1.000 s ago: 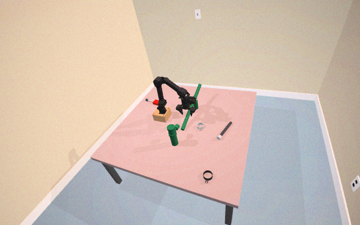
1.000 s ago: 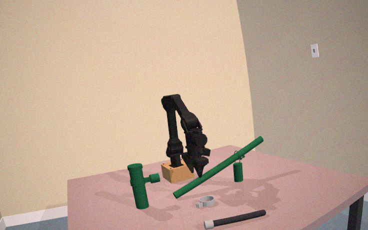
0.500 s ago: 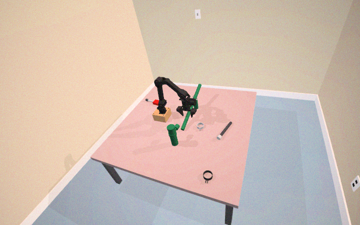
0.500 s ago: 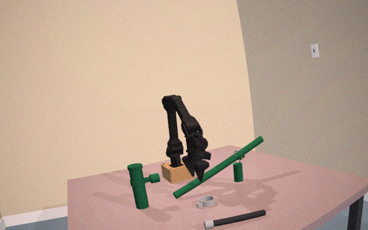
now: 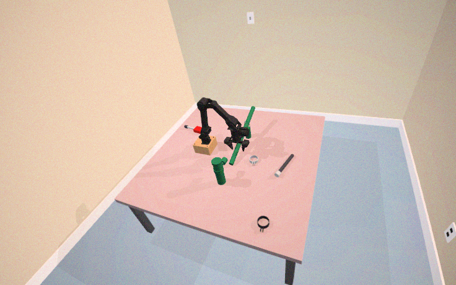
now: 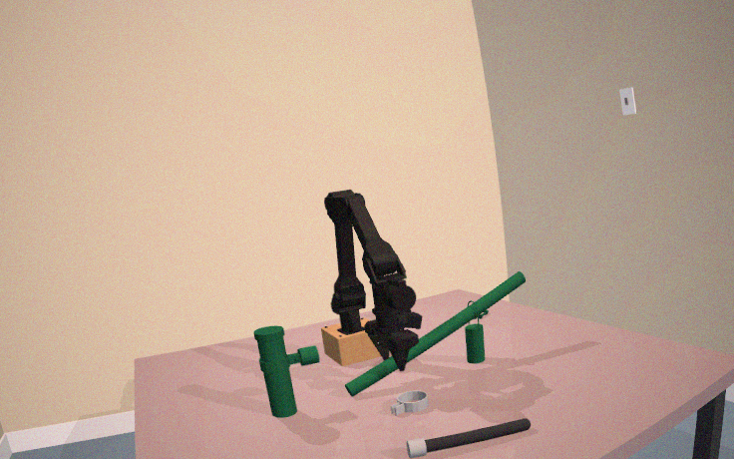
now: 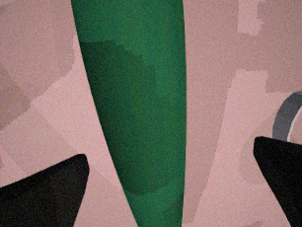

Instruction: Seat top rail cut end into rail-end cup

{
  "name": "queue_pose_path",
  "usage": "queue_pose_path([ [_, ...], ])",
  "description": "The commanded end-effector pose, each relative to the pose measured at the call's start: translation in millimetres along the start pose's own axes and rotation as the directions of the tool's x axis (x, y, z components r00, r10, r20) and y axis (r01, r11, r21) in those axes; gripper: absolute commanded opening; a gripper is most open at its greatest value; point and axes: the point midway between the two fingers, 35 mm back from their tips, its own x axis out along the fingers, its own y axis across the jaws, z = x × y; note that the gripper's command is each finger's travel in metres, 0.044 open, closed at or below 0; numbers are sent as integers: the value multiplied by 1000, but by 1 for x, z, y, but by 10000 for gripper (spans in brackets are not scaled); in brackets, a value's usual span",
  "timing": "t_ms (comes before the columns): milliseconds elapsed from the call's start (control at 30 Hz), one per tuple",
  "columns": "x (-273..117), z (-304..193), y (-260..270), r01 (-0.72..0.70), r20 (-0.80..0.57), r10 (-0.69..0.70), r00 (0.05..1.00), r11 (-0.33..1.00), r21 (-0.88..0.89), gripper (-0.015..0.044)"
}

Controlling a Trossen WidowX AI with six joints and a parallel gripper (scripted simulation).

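Observation:
The green rail (image 5: pixel 235 156) (image 6: pixel 444 329) (image 7: pixel 143 74) slants through the loop cap on the short post (image 5: pixel 249 133) (image 6: pixel 475 344). Its far end is high; its near end is low, apart from and lower than the rail-end cup (image 5: pixel 224 160) (image 6: pixel 309 355). The cup juts from the band of the big green post (image 5: pixel 220 176) (image 6: pixel 279 381), near the post cap (image 5: pixel 217 160) (image 6: pixel 268 331). The post leans slightly in the exterior view. My gripper (image 5: pixel 236 149) (image 6: pixel 394 363) (image 7: pixel 173 156) is open, pointing down with its fingers on either side of the rail, holding nothing. Any finger contact is unclear.
A grey ring clamp (image 5: pixel 249 158) (image 6: pixel 403 407) (image 7: pixel 281 123) lies beside the rail's low end. A dark rod with a pale end (image 5: pixel 285 163) (image 6: pixel 476 435) lies farther right. A black ring clamp (image 5: pixel 258 223) is near the front edge. A red-bodied tool (image 5: pixel 197 129) lies behind the wooden base (image 5: pixel 202 149) (image 6: pixel 351 348).

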Motion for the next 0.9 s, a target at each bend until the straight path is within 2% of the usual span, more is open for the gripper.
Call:
queue_pose_path([
  [0, 11, 0, 4, -14, -1, 14, 1000, 1000, -5, 440],
  [400, 23, 0, 5, -14, 0, 14, 1000, 1000, -5, 440],
  [700, 22, 0, 5, -14, 0, 14, 1000, 1000, -5, 204],
  [867, 22, 0, 5, -14, 0, 14, 1000, 1000, -5, 170],
])
